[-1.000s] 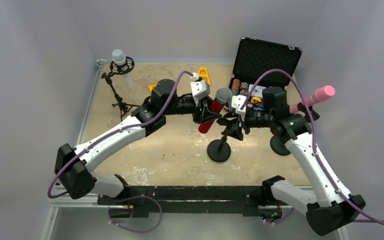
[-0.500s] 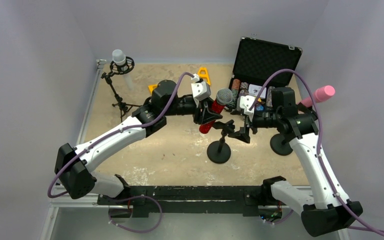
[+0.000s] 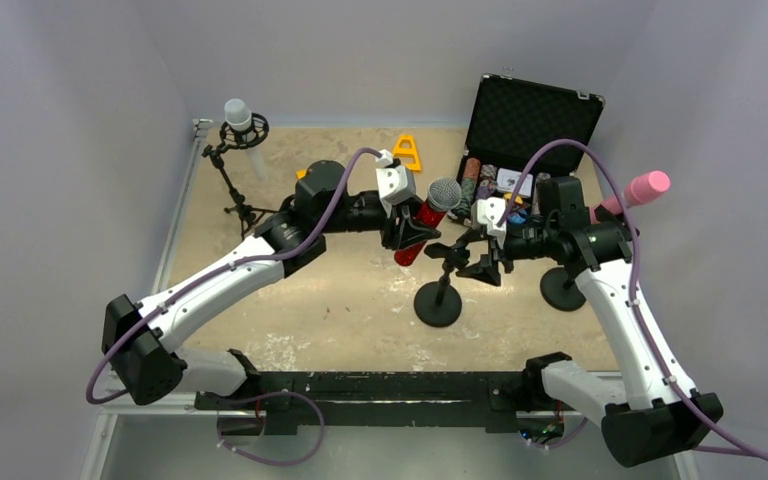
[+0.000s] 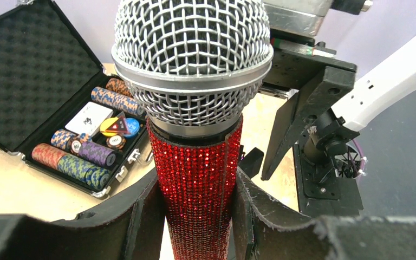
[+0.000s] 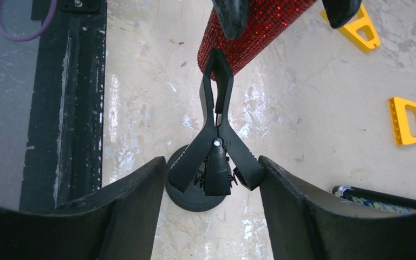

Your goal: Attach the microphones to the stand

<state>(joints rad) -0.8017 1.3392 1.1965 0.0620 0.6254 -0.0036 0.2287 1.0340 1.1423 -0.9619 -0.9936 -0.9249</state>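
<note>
Sandy tabletop (image 3: 340, 300) lay beneath both arms. Left gripper (image 3: 408, 235) clenched the red mic (image 4: 197, 179) above centre, its long axis tilted, head up and far-right, butt at the clip (image 5: 216, 108). Right gripper (image 5: 212, 162) stood released, straddling the clip handles.

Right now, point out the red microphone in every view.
Top external: red microphone at centre, tilted, gripped by the left end effector.
Left wrist: fills the middle, mesh head up.
Right wrist: top edge, just above the stand clip.
Shared landmark: open case, upper right in top external, left in left wrist.
</note>
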